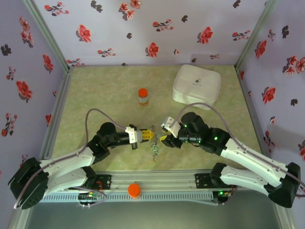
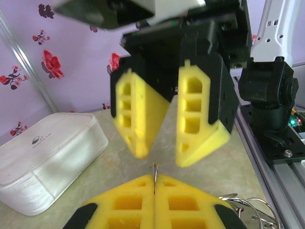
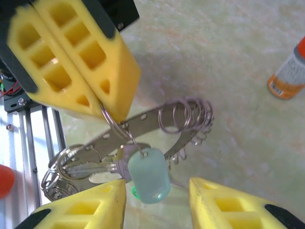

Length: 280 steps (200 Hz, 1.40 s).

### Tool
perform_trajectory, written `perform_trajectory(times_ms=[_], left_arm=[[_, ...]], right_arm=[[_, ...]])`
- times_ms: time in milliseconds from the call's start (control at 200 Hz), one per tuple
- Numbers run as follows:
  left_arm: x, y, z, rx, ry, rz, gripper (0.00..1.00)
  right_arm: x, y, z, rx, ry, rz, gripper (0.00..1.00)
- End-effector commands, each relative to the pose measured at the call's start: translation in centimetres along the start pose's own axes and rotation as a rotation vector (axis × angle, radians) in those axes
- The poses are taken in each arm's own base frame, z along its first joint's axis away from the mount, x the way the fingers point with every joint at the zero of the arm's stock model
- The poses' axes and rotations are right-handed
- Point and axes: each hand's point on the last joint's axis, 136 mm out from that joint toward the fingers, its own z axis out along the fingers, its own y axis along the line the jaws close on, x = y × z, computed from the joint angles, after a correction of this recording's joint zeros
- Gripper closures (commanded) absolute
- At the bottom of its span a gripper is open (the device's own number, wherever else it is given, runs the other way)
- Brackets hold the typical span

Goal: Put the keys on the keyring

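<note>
We see the keyring [image 3: 147,116] as a flat, dull grey metal band bent in an arc, with thin bright wire coils [image 3: 188,114] strung along it like a fringe. It hangs above the mottled pale green table [image 1: 105,95], on the arm-base side of the orange-capped bottle [image 1: 143,97] and a touch to its right, between the two grippers. From above, the bunch is longer than it is wide, and its long axis runs from the bottle's side toward the arm bases. In the right wrist view the band climbs from lower left to upper right, its upper end pointing toward the bottle.

Among the keys hangs a smooth, rounded, translucent pale teal tag. A key's flat silver blade lies level and points away from the bottle.

The left gripper [image 3: 112,107] has blocky yellow fingers pocketed with square hollows. They are pressed flat together, clenched on a thin wire loop [image 3: 108,121] that hangs at the band. The right gripper [image 2: 164,155], of the same build, is released. Its fingers stand apart, with the teal tag in the gap just beside one of them, and we cannot tell whether they touch.
</note>
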Motion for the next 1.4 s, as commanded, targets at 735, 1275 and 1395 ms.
perform_trajectory(times_ms=[735,1275,1395], left_arm=[[-2.4,0.0,0.1,0.016,-0.093,0.020,1.00],[-2.3,0.3,0.1,-0.002,-0.089,0.022,1.00],[-2.3,0.4,0.1,-0.007,-0.090,0.018,1.00]], right_arm=[[-0.6,-0.8,-0.9,-0.004,-0.178,0.837,0.48],[-1.0,2.3,0.2,-0.280,-0.210,1.216,0.44],[-2.0,2.6,0.3,-0.345,-0.253,1.211,0.44]])
